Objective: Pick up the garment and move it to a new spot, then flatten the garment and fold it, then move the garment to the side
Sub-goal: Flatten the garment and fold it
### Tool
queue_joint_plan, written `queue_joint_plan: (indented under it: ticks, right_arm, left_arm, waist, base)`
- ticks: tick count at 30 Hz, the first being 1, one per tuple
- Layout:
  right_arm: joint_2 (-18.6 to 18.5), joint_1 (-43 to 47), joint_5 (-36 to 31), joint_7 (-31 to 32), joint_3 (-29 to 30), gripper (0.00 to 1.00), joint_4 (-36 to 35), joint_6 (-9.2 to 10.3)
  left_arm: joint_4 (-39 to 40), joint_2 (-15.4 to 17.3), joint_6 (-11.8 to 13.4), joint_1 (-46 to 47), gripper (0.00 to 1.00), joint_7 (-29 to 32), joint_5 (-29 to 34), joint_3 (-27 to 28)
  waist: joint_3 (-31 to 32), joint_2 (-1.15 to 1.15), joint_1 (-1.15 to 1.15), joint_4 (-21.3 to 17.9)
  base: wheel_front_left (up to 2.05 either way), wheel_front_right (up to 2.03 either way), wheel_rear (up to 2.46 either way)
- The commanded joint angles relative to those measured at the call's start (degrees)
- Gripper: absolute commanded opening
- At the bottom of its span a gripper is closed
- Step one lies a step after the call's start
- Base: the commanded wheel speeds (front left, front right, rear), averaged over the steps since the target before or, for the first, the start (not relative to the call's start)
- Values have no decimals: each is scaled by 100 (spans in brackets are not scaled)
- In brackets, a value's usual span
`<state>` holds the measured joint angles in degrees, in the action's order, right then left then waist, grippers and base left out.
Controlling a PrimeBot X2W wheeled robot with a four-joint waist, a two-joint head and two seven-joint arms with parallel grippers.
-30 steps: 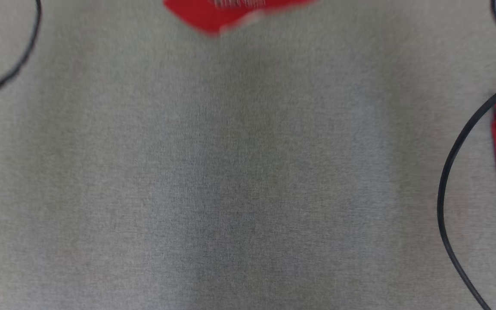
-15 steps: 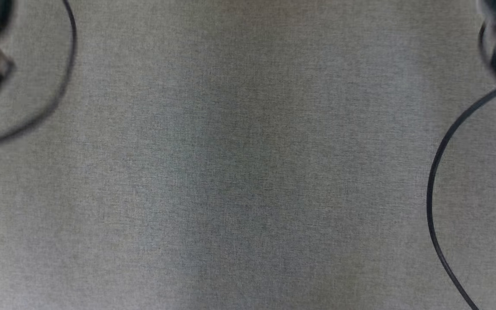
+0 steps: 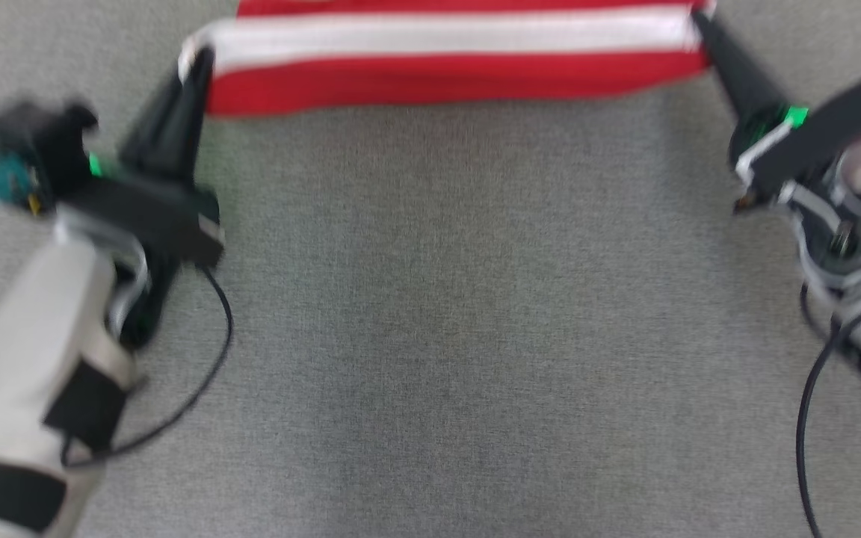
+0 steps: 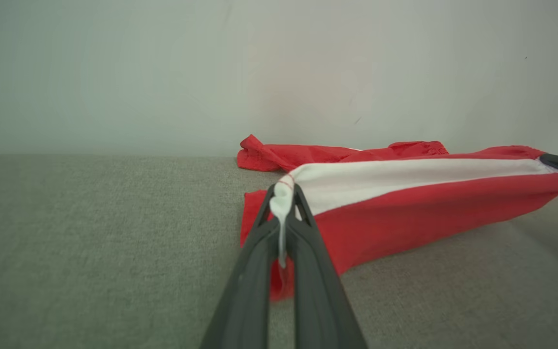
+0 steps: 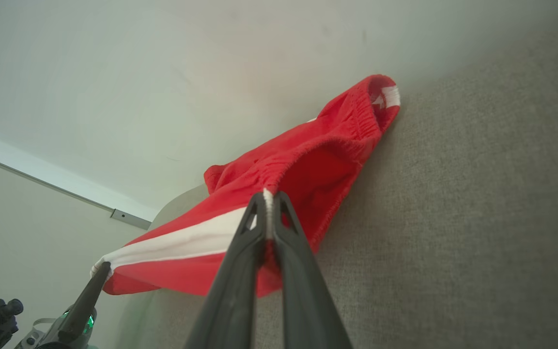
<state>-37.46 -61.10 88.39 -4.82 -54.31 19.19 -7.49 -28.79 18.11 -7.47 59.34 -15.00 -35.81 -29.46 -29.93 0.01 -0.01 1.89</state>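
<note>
So here's the deal: the garment point(image 3: 445, 82), red shorts with a white stripe point(image 3: 445, 33) down the side, sits at the far side of the grey fabric surface point(image 3: 430, 336), right where the surface meets the pale wall point(image 4: 162, 72). The striped edge is pulled out into a straight band running left to right across the surface and looks raised a bit above it. The rest of the shorts is bunched up behind that band, on the surface against the wall.

The left hand point(image 3: 193, 63) is at the left end of that band. Its two dark fingers are pinched tight together with the white corner of the fabric squeezed between them, and in the left wrist view a bit of white cloth pokes out past the tips. The right hand point(image 3: 703, 26) has the other end, over at the surface's right side. It's clamped the same way, fingers closed right on the white edge next to the gathered elastic waistband point(image 5: 356, 126). So both are fully closed on cloth, one at each end.

The near and middle parts of the surface are just grey weave. The pale left forearm point(image 3: 42, 329) angles in over the surface's near left part, with a thin black cable point(image 3: 217, 351) looping off it. The head view is a little blurry, so finer details are hard to make out.
</note>
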Motion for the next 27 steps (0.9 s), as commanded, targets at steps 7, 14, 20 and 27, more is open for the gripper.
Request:
queue_joint_plan:
  ticks: [7, 14, 20, 27]
  right_arm:
    - [-197, 1205, 183, -372, -232, 0, -591, 1]
    - [-228, 2164, 157, -784, -405, 0, -708, 1]
    - [-154, 2939, 149, -928, -568, 0, -671, 1]
    - [-96, 3545, 180, -988, -678, 0, -668, 2]
  left_arm:
    - [280, -60, 1, -1617, 0, -23, -490, 208]
    - [266, -217, 1, -2771, 0, -22, -595, 379]
    - [315, -309, 1, -3592, 0, -23, -595, 614]
    - [396, -416, 2, -4279, 0, -23, -507, 729]
  waist:
    - [956, -1, 1, -73]
    - [1654, -1, 1, -45]
    - [2149, -1, 1, -58]
    - [2496, -1, 1, -65]
  base:
    - [0, 0, 0]
    - [0, 0, 0]
    - [0, 0, 0]
    - [0, 0, 0]
